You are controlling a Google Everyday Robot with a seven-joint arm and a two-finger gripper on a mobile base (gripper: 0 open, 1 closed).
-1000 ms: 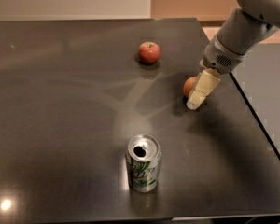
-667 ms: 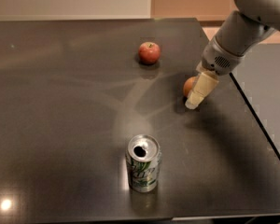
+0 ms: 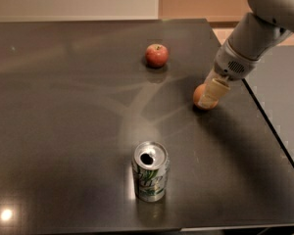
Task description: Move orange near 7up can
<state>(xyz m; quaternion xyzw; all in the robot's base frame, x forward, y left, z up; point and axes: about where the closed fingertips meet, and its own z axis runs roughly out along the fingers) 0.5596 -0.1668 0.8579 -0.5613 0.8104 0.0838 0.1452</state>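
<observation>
Gripper: the gripper (image 3: 209, 98) is at the right of the frame, a little above mid-height, low over the table and pointing down and to the left.
Gripper state: cannot be told. Its cream-coloured tip lies across the orange, and the view does not show whether it is spread or clamped.
Arm: the grey arm (image 3: 257, 35) comes in from the upper right corner and slopes down to the gripper.
Orange: the orange (image 3: 199, 96) sits on the table right at the gripper's tip. Its upper right part is hidden behind the cream tip, and its left side and lower right edge show.
Contact: the tip overlaps the orange in the picture. Whether it is gripped or only touched cannot be told.
Red apple: the red apple (image 3: 157, 55) stands upright, stem up, in the upper middle of the frame, up and to the left of the orange and apart from it.
7up can: the 7up can (image 3: 150, 171) stands upright in the lower middle of the frame, with its opened silver top facing the camera and green and white markings on its side.
Orange to can: well apart. The can is down and to the left of the orange, with bare tabletop between them.
Table: the table (image 3: 63, 106) is dark and glossy and fills most of the frame. A bright light reflection (image 3: 6, 214) shows at its lower left.
Right edge: a second dark surface (image 3: 284, 106) lies beyond the table's right edge.
</observation>
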